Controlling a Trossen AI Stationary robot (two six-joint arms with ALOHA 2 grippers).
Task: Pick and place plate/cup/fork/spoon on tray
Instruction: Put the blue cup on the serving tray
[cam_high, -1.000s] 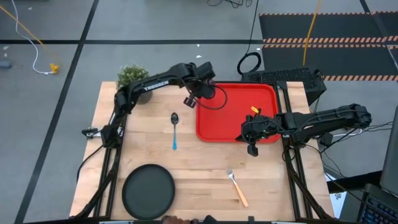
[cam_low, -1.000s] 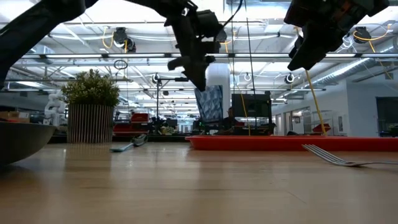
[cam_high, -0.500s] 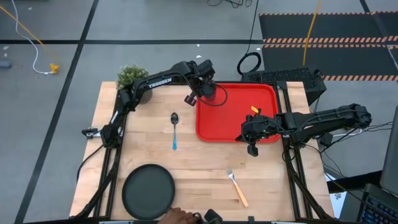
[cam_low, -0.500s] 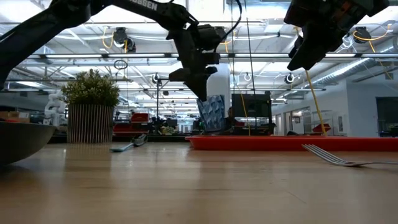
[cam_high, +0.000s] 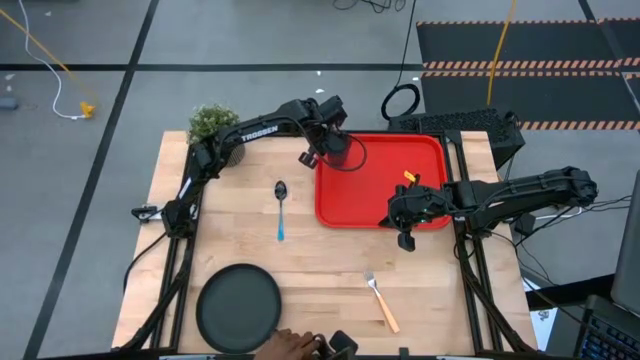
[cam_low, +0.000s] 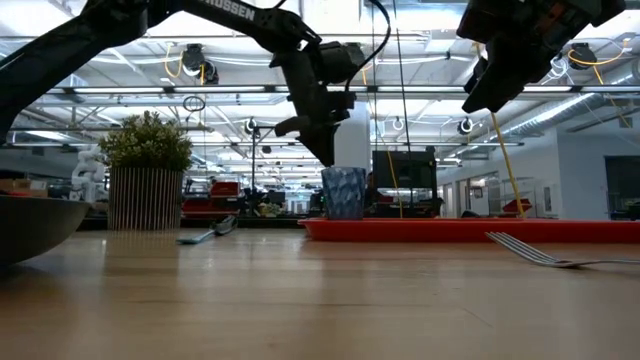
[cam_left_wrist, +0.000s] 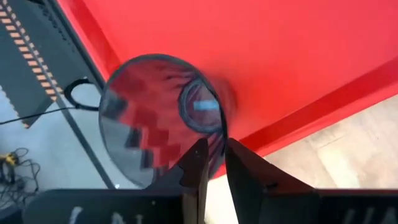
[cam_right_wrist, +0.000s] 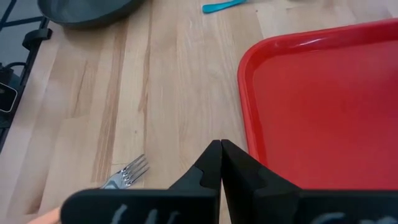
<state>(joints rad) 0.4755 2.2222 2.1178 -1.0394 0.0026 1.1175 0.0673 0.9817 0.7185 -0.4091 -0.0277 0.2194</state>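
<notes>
The dark translucent cup (cam_high: 340, 150) stands in the far left corner of the red tray (cam_high: 400, 190); the low view shows it upright (cam_low: 344, 192). My left gripper (cam_high: 323, 152) is part open at its rim, from above (cam_left_wrist: 216, 163). My right gripper (cam_high: 405, 236) is shut and empty above the tray's near right part (cam_right_wrist: 221, 150). The black plate (cam_high: 240, 305) lies flat on the table near the front left. The blue-handled spoon (cam_high: 281, 208) lies left of the tray. The orange-handled fork (cam_high: 382, 302) lies in front of the tray. My left gripper is letting go of the cup's wall at the rim (cam_left_wrist: 219, 138), on the cup's left side, one finger inside and one outside. The fingers come slanting down from above and from the table's left. The cup stands upright with its base on the tray (cam_low: 344, 214).
A potted green plant (cam_high: 212, 125) stands at the table's far left corner. A person's hand (cam_high: 288, 346) shows at the table's near edge beside the plate. Bare wood lies between the spoon, plate and fork.
My left gripper has gone down and a little toward the table's right with the cup. The cup hung tilted above the tray and now stands upright on the tray's far left corner. A person's hand has come in at the near edge.
</notes>
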